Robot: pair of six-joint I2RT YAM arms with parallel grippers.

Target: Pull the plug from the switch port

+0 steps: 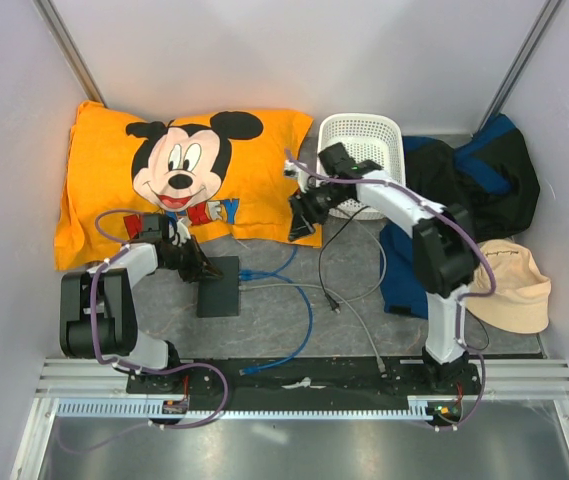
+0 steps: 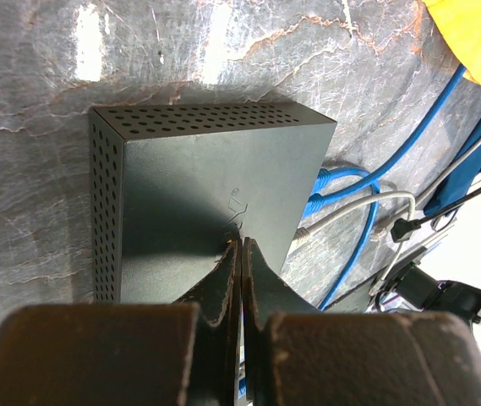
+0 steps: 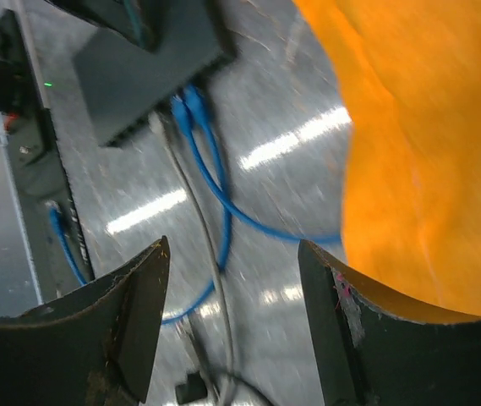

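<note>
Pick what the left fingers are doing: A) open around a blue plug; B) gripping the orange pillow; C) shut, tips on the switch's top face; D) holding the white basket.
C: the left fingers are pressed together with tips on the switch port's top, and the blue plugs at its edge are untouched.

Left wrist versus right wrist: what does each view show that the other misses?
Left wrist only: a close view of the left end effector, fingers shut, tips over the top of the switch port. Right wrist only: the right end effector, open and holding nothing, and the black base rail. Both: the left end effector, the switch port, the blue cables and grey cable plugged into its edge, and the orange cloth.
</note>
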